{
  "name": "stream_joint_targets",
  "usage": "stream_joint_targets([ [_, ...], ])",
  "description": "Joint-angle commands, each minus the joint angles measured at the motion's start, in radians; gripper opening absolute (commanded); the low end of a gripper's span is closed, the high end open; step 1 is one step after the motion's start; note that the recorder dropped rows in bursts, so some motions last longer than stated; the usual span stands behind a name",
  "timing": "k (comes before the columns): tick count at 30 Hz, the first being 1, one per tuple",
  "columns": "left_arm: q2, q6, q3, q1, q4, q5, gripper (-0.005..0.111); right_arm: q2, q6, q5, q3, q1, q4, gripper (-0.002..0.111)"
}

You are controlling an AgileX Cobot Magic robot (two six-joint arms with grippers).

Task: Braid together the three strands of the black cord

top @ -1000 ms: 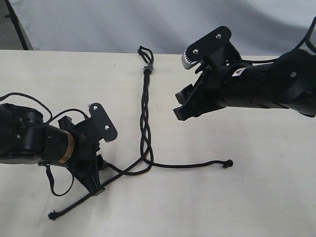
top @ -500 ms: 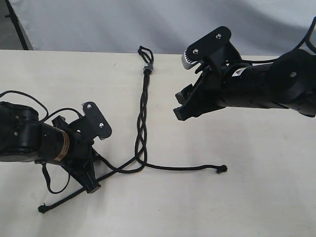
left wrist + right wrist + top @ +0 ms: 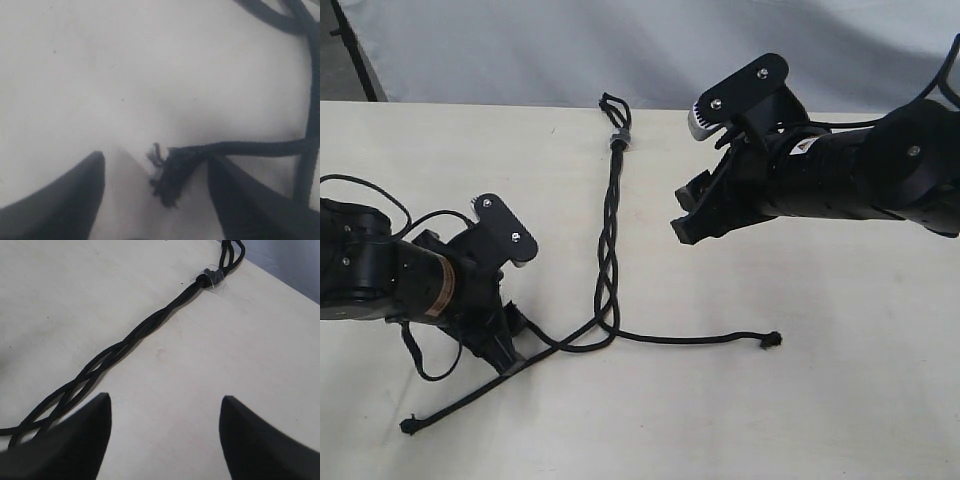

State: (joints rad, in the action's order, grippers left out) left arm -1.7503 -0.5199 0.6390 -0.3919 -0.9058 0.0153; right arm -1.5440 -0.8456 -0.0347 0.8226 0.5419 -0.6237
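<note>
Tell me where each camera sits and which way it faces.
Exterior view: above the pale table, looking down at the thin black woven cord; both arms, left gripper and right gripper show.
Left wrist view: on the left arm, close over one strand's frayed knot; two dark fingers show.
Right wrist view: on the right arm, facing along the braid to the small grey band; fingers show.
Shared: exterior and right wrist both show that band.

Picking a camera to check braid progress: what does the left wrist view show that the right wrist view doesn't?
Left wrist only: a strand's frayed knot lying between the open fingers of the left gripper. Right wrist only: the braided stretch running up to the grey band. Both: parts of the black cord on the table.
</note>
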Motion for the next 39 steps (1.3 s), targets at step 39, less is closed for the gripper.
stream_joint_targets([
  [39,0.232,-0.436,-0.016,0.412,0.002,0.231,0.080,-0.551,-0.056,-0.662,0.610,0.519,0.054,0.060],
])
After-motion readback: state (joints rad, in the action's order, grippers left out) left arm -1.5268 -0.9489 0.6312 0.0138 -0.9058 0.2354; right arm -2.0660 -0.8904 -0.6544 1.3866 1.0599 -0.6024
